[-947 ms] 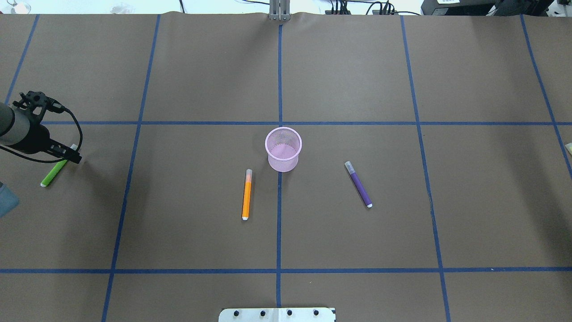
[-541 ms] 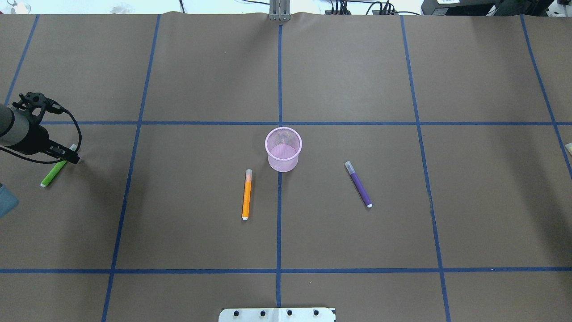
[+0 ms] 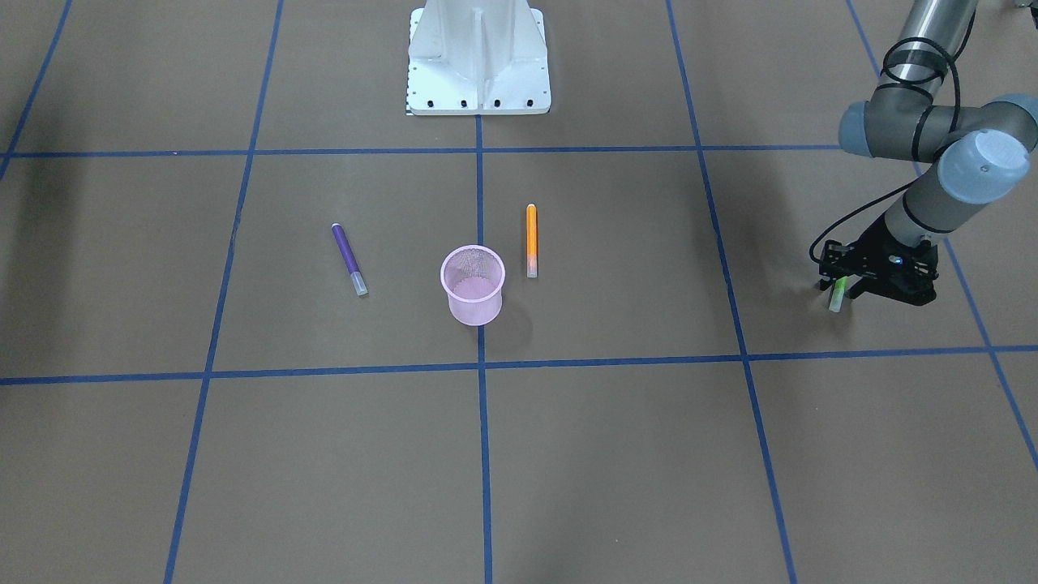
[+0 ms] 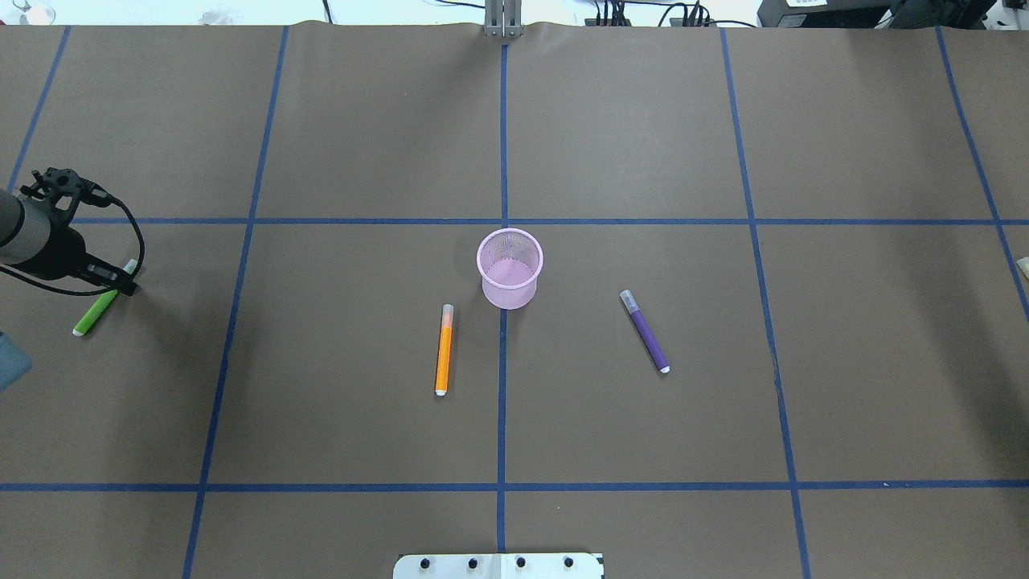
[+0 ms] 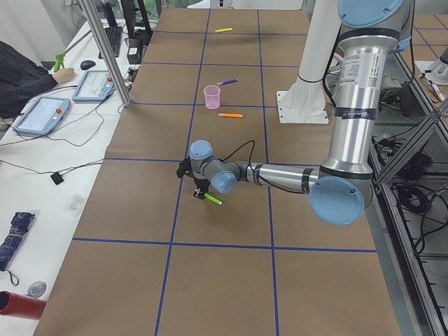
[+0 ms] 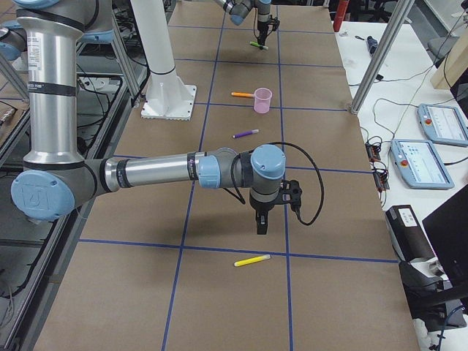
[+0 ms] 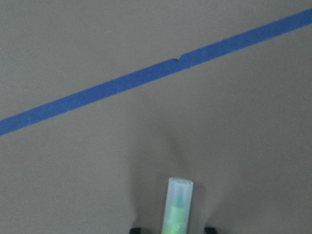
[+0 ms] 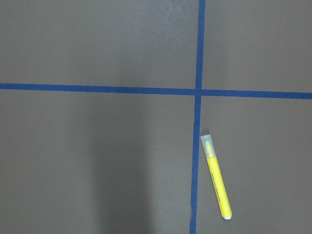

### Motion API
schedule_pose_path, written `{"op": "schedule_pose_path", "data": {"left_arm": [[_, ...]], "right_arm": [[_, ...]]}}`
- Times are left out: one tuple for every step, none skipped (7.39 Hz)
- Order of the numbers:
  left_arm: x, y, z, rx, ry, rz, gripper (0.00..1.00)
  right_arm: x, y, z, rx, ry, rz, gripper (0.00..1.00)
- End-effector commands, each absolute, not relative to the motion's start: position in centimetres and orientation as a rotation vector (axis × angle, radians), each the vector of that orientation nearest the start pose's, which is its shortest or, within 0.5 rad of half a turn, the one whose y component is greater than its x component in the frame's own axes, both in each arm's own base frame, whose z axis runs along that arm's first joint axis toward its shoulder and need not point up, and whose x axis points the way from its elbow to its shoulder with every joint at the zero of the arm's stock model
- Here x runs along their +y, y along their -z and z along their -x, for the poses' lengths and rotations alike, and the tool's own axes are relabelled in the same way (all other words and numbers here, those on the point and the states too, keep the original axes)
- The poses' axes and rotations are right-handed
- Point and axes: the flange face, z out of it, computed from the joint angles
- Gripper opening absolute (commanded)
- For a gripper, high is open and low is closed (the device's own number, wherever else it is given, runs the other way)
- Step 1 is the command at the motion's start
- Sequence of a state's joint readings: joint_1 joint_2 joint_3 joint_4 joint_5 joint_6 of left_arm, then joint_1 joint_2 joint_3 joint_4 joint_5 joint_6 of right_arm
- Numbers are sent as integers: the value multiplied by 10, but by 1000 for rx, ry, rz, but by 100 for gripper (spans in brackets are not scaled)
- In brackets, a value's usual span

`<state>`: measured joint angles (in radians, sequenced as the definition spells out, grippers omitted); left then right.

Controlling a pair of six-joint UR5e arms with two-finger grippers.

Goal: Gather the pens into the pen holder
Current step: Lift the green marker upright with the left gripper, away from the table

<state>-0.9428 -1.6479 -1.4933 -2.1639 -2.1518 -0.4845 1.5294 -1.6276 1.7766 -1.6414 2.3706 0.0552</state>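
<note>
The left gripper [image 4: 120, 282] stands low over the green pen [image 4: 90, 319], far out to the robot's left of the pen holder [image 4: 510, 268]. Its jaws are apart and straddle the cap end (a gap shows on each side), likely so that closing pinches it squarely. The orange pen [image 4: 443, 354] and purple pen [image 4: 648, 338] lie flat near the pen holder, not yet collected. The right gripper is empty, high over the table; I cannot tell whether it is open or closed.

Silver-tube left arm [image 3: 920, 212] and right arm [image 6: 146, 173], pale-blue joint caps [image 3: 981, 166], looping black cables [image 4: 142, 241], black left pincer [image 3: 841, 285], white bolted pedestal [image 3: 478, 57].
</note>
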Motion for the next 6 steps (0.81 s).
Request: {"op": "schedule_pose_path", "data": {"left_arm": [[-492, -599, -261, 794, -298, -180, 0], [-492, -600, -260, 794, -295, -179, 0], [-492, -596, -260, 796, -296, -183, 0], [-495, -581, -259, 808, -300, -207, 0], [-496, -553, -255, 832, -305, -257, 0], [-501, -523, -239, 852, -294, -320, 0]], "right_arm": [[-471, -591, -42, -801, 16, -33, 100], [-471, -591, -42, -801, 18, -34, 100], [-471, -591, -42, -801, 11, -30, 100], [-472, -591, -38, -800, 19, -26, 99], [-475, -587, -36, -802, 18, -31, 100], [-478, -587, -34, -801, 24, -27, 100]]}}
